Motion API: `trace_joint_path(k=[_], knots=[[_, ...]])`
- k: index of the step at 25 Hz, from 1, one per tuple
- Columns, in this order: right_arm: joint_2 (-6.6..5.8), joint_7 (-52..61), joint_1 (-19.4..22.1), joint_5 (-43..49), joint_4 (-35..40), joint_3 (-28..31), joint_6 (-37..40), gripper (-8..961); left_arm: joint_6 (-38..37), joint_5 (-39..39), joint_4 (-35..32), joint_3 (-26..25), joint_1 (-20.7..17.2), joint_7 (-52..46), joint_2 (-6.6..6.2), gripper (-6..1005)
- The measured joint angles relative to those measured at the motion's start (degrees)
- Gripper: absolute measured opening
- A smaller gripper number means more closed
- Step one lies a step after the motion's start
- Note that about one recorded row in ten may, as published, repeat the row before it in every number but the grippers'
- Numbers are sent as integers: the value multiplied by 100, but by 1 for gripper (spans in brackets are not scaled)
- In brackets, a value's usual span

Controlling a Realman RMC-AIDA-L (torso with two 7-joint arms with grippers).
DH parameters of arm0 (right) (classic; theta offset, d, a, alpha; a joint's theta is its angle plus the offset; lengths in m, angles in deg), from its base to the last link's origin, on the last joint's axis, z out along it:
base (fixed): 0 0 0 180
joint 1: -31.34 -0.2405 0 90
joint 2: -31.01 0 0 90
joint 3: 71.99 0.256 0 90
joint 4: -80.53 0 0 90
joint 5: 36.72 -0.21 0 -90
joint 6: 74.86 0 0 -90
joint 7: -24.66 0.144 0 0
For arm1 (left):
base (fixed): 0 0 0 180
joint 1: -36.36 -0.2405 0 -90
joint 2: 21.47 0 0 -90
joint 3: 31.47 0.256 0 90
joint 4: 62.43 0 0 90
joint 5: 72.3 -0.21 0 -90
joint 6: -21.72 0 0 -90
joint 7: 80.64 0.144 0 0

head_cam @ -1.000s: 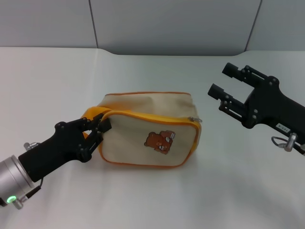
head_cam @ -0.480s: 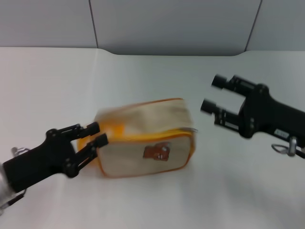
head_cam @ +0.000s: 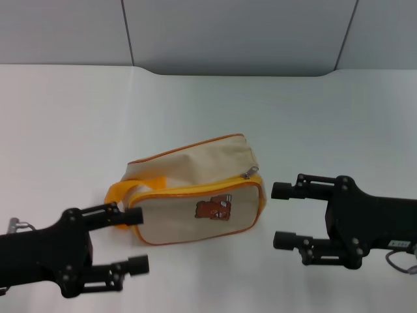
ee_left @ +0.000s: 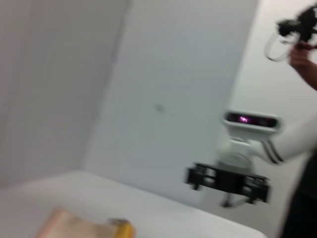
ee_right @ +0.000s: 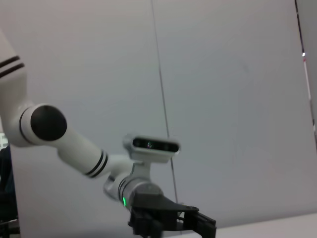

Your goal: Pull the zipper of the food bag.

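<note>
White table (head_cam: 195, 98) underneath, grey wall panels (head_cam: 228, 32) beyond. Food bag (head_cam: 195, 195) flat on table, between both claws, bear print toward camera, touching neither claw. Left gripper (head_cam: 135, 238) just left of bag, fingers spread wide, empty, upper finger beside orange handle (head_cam: 120, 195). Right gripper (head_cam: 279, 216) just right of bag, fingers parted, empty, pointing at bag's end. Zipper (head_cam: 247, 174) at bag's top corner, nearest right gripper's upper finger, clear of it.

A smooth white tabletop (head_cam: 71, 130) fills the foreground. Behind it stands a pale grey panelled wall (head_cam: 228, 32) with thin vertical seams.
</note>
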Motion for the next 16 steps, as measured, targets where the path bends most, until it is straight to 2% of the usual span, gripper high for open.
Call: trace_joint_path(k=[3, 8, 16], knots=[[57, -1, 67, 20, 15, 6, -34, 678, -5, -15, -90, 188, 36, -63, 25, 720], [86, 108, 75, 108, 67, -10, -85, 756, -11, -23, -104, 188, 42, -61, 32, 823], [84, 145, 76, 115, 71, -16, -109, 826, -33, -12, -114, 186, 51, -64, 37, 822]])
